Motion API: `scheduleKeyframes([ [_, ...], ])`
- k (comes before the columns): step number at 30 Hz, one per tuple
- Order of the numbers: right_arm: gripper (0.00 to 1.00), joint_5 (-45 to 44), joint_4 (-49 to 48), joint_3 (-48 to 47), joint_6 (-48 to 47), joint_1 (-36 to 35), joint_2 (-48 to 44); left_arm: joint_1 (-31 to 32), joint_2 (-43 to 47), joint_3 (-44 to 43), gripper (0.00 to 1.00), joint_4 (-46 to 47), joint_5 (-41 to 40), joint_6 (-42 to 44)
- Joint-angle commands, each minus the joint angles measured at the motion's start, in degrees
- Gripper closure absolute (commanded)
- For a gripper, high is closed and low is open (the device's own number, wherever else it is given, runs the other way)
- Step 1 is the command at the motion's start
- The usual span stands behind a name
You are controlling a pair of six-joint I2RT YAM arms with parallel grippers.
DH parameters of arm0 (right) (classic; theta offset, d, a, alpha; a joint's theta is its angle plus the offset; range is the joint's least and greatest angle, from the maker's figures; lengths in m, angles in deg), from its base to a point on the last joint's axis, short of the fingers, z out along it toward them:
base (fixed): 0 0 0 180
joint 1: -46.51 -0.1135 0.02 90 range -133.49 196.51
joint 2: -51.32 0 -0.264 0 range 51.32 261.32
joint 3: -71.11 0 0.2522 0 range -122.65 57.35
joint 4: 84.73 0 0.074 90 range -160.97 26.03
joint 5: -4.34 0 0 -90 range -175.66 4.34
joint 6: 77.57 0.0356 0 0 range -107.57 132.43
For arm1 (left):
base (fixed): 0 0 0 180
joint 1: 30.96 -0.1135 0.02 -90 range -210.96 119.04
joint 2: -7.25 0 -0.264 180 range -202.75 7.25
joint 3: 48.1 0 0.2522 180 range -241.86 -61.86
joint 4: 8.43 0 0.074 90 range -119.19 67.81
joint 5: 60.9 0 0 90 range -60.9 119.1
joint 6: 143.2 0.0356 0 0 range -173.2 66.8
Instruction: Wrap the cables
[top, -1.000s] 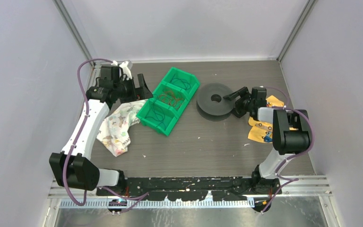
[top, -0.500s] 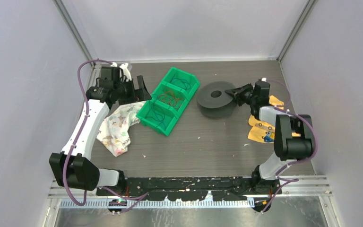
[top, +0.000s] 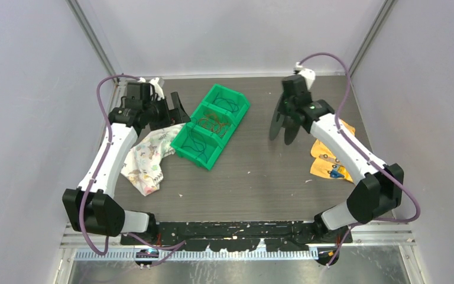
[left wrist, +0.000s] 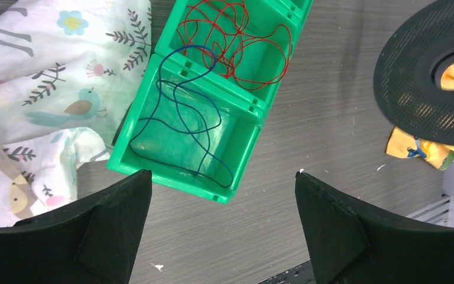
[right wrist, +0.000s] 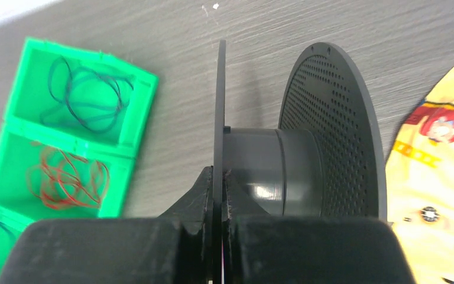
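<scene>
Steadying the spool [right wrist: 331,148], which the right jaws clench by one flange, on edge over the far-right worktop [top: 260,177], comes first, before the released left jaws reach the cables [left wrist: 183,130] lying in the green bin [left wrist: 180,180] to its left.

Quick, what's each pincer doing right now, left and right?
Left pincer: open, holding nothing.
Right pincer: shut on one disc of the black spool.
</scene>
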Motion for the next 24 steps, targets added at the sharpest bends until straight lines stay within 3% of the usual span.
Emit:
scheduleKeyframes([
  [1,1.00,-25.6,6.8,-4.5,-11.1,-9.0,2.8,-0.2,-0.9,-2.4,0.08,3.6,2.0,-2.7],
  [6,1.00,-29.1,3.9,-3.0,-15.6,-12.5,5.6,-0.2,-1.0,-3.4,0.08,1.9,1.4,-1.6],
  [24,1.00,-20.2,-8.6,6.4,-10.1,-11.6,4.6,-0.2,0.6,-1.8,0.08,1.4,1.6,-1.5],
])
